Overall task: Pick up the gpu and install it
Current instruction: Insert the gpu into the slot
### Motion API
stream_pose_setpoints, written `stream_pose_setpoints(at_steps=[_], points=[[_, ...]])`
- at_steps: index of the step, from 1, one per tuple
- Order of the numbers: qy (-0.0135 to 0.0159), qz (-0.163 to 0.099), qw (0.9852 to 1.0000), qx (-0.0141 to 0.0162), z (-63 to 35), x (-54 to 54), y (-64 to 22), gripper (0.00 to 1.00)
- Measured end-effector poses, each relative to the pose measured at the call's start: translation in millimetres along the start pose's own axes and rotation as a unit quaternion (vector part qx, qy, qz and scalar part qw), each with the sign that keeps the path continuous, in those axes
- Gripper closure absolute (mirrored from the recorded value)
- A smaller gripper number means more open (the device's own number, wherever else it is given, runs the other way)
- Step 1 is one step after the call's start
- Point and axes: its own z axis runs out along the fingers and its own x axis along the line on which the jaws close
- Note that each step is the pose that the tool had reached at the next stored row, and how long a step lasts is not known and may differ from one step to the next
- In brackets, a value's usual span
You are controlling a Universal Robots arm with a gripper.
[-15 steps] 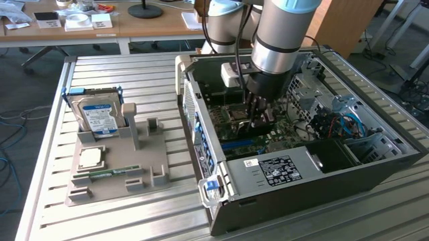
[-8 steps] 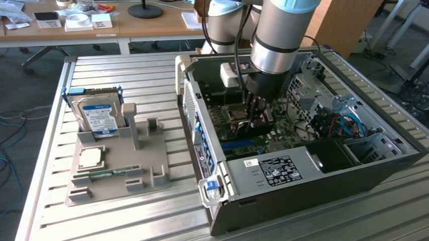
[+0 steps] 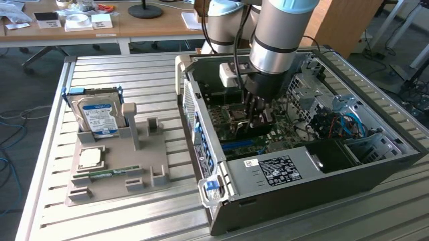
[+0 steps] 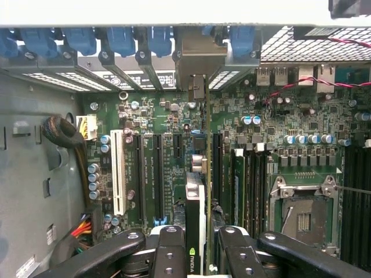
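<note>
Counter (image 3: 134, 75) of ribbed metal is spread across the exterior view. On it, in the exterior view's right half, an open computer case (image 3: 302, 175) is laid on its side. The arm (image 3: 278, 30) is seen entering the case from the upper middle of the frame. In the exterior view's lower left a grey holder (image 3: 120, 150) is set on the counter, well apart from the arm. A hard drive (image 3: 100, 118), a processor (image 3: 90, 158) and a memory stick (image 3: 114, 173) are seated in it, untouched.

Inside the case, the green motherboard (image 4: 232, 116) is shown by the wrist view. The graphics card (image 4: 195, 208) is held edge-on and upright over it, parallel to the long black sockets (image 4: 156, 174) beside it. Its pale metal bracket (image 4: 200, 63) is set close to the row of rear openings with blue clips (image 4: 122, 40). The fingers (image 4: 171, 255) are closed partway and clamped on the card from both sides, with only the card's thickness between them.

The pick-up is judged done, since the card is off the counter and inside the case. It appears to be lined up for its socket. Whether its lower edge is pushed home cannot be told, as that edge is hidden. The card is not yet released, so the install is not shown as finished.
</note>
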Motion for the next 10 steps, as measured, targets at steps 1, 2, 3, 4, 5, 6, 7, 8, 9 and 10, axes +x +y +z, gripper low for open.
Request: stream_pose_setpoints(at_steps=[1, 2, 3, 4, 5, 6, 7, 8, 9, 10], points=[[0.0, 0.0, 1.0, 0.0, 0.5, 0.0, 0.1, 0.73], [0.0001, 0.0, 1.0, -0.0001, 1.3, 0.1, 0.2, 0.73], [0.0, 0.0, 1.0, 0.0, 2.1, 0.0, 0.2, 0.73], [0.0, 0.0, 1.0, 0.0, 3.1, 0.1, 0.3, 0.73], [0.0, 0.0, 1.0, 0.0, 4.0, 0.1, 0.4, 0.73], [0.0, 0.0, 1.0, 0.0, 5.0, 0.1, 0.5, 0.73], [0.0, 0.0, 1.0, 0.0, 5.8, 0.1, 0.7, 0.73], [0.0001, 0.0, 1.0, 0.0, 5.9, 0.2, 0.7, 0.73], [0.0001, 0.0, 1.0, 0.0, 5.9, 0.1, 0.7, 0.73], [0.0001, 0.0, 1.0, -0.0001, 5.9, 0.2, 0.7, 0.73]])
